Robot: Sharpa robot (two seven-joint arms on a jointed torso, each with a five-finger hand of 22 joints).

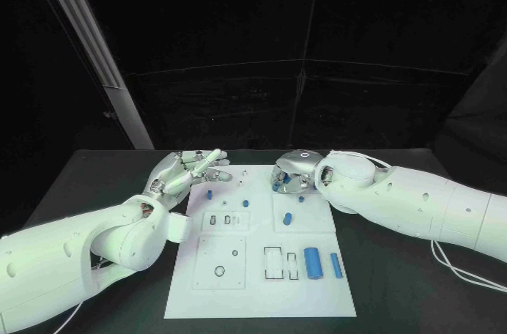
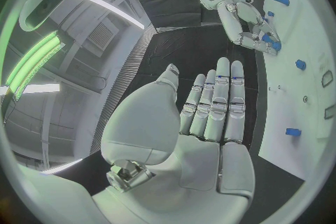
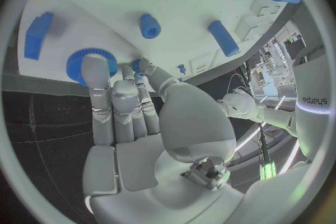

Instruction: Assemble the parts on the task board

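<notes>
The white task board (image 1: 264, 290) lies in the middle of the black table. Several blue parts lie on it: two small ones (image 1: 208, 194) (image 1: 245, 202), a short peg (image 1: 286, 218) and two cylinders (image 1: 313, 259) (image 1: 336, 265). My right hand (image 1: 296, 174) hovers over the board's far end and pinches a small blue part (image 3: 87, 61) at its fingertips, seen also from the left wrist (image 2: 269, 42). My left hand (image 1: 190, 169) is raised beside the board's far left corner, its fingers (image 2: 220, 95) apart and holding nothing.
Empty outlined slots (image 1: 280, 262) and round holes (image 1: 220, 271) mark the board's near half. A blue square block (image 3: 38, 33) lies near a blue gear. Bare black table (image 1: 401, 297) surrounds the board, and a pale post (image 1: 105, 70) stands at the far left.
</notes>
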